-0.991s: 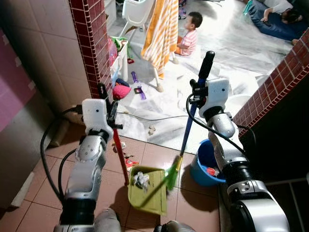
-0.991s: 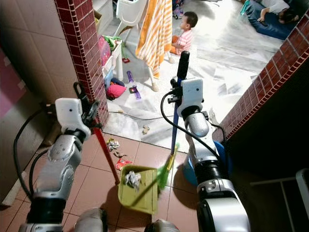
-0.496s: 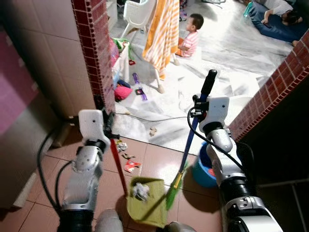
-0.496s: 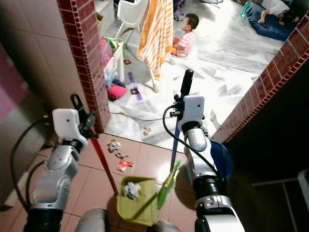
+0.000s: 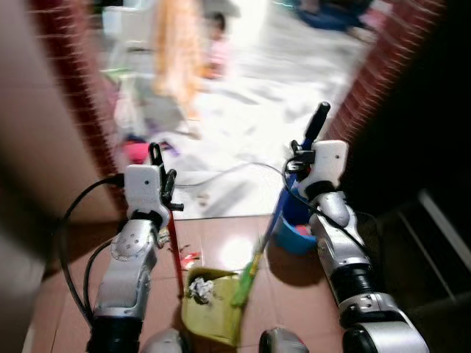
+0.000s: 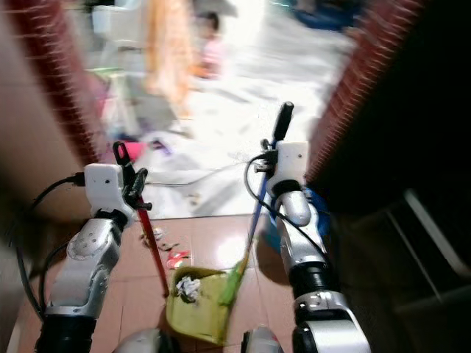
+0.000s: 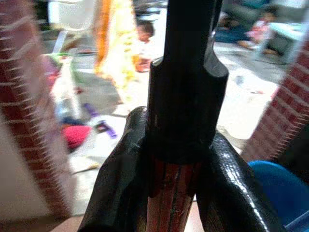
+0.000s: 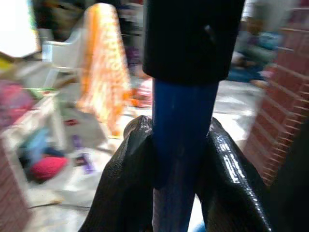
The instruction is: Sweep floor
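Broom (image 5: 254, 266) low centre, blue shaft slanting up-right into my right gripper (image 5: 300, 151), jaws clenched on it | dustpan (image 5: 212, 312) beside bristles, red handle clenched in my left gripper (image 5: 163, 176) | scraps (image 5: 190, 257) on floor (image 5: 221, 235) left of broom.

Dustpan (image 5: 210, 312) lower, nearer; view blurred
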`<state>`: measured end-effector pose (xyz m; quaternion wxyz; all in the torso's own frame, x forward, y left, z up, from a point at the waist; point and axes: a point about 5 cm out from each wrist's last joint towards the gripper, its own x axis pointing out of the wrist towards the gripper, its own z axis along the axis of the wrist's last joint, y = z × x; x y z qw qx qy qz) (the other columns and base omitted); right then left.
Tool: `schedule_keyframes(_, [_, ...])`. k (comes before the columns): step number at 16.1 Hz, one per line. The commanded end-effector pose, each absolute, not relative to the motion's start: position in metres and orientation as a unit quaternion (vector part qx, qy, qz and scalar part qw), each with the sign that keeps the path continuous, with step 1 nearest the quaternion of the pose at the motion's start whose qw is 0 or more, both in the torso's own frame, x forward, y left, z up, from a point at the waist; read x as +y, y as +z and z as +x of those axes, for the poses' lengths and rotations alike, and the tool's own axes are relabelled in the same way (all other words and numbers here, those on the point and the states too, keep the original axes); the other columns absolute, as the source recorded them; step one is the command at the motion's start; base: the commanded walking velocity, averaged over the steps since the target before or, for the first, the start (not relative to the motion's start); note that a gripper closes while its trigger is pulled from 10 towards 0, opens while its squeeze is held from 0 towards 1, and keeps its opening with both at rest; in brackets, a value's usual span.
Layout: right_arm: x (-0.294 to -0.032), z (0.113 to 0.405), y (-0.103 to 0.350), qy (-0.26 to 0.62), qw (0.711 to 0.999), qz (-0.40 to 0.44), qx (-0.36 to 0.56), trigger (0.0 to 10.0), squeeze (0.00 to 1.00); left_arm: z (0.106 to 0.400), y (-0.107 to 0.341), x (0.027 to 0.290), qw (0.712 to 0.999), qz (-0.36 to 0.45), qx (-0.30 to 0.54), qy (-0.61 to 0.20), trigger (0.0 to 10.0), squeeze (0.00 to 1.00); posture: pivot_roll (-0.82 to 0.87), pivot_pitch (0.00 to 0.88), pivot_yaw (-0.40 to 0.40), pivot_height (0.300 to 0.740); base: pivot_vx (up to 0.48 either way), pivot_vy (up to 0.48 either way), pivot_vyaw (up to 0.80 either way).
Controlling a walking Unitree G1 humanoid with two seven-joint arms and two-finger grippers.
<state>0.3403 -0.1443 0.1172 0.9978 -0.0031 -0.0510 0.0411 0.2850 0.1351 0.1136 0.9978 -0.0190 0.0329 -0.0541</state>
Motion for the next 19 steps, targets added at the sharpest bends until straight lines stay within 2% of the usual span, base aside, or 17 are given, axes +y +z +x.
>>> schedule_keyframes(1, [-0.137,0.345,0.128,0.047,0.996,-0.006,-0.073,10.0,0.00,0.287,0.129,0.133,0.997,-0.034,0.001,-0.064,10.0,0.00,0.03,0.000,-0.083,0.740,0.000,0.480,-0.48])
schedule_keyframes(7, [-0.136,0.343,0.120,0.033,0.997,0.003,-0.065,10.0,0.00,0.290,0.132,0.128,0.996,-0.010,-0.003,-0.086,10.0,0.00,0.04,0.000,-0.050,0.740,0.000,0.480,-0.29])
schedule_keyframes(12, [-0.149,0.326,0.099,-0.006,0.998,0.007,-0.055,10.0,0.00,0.286,0.123,0.125,0.995,0.020,-0.009,-0.099,10.0,0.00,0.03,0.000,0.018,0.740,0.000,0.000,0.00])
schedule_keyframes(14, [-0.159,0.316,0.088,-0.030,0.999,0.008,-0.044,10.0,0.00,0.288,0.127,0.123,0.990,0.069,-0.027,-0.121,10.0,0.00,0.02,0.000,0.047,0.740,0.000,0.000,0.00])
schedule_keyframes(17, [-0.170,0.299,0.071,-0.068,0.997,0.008,-0.034,10.0,0.00,0.296,0.130,0.114,0.982,0.085,-0.032,-0.168,10.0,0.00,-0.02,0.000,0.138,0.740,0.000,0.000,0.00])
schedule_keyframes(19, [-0.170,0.293,0.069,-0.082,0.996,0.007,-0.035,10.0,0.00,0.298,0.131,0.108,0.977,0.090,-0.035,-0.190,10.0,0.00,-0.05,0.000,0.171,0.740,0.000,0.000,0.00])
